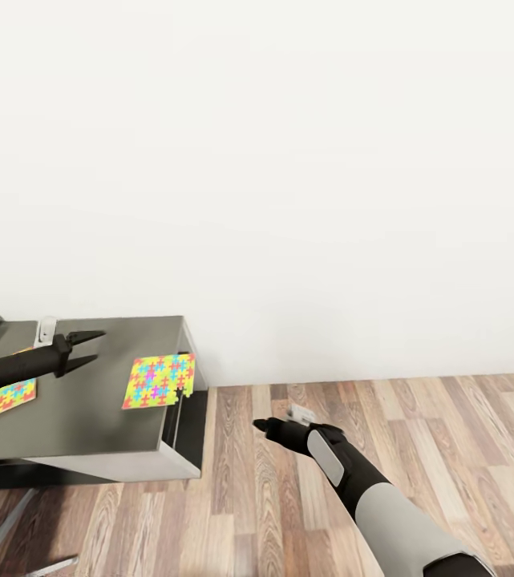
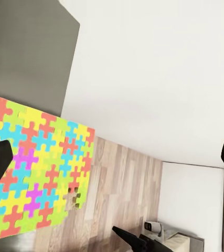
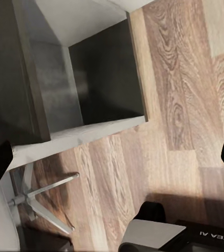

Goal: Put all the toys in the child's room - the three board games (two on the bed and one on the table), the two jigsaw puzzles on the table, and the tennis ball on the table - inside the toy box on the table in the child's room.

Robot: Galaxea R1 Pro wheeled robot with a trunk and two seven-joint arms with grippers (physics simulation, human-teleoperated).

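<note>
My left gripper [image 1: 96,347] hangs open and empty over the table [image 1: 88,401]. The nearer jigsaw puzzle [image 1: 159,380] lies flat by the table's corner, just past its fingertips.

Head view: high, looking forward and down at table [image 1: 80,401], wall, plank floor [image 1: 417,449].
Left wrist view: close over jigsaw puzzle [image 2: 35,168] at the table's corner.
Right wrist view: low, facing table's underside.
Shared: table, floor.
</note>
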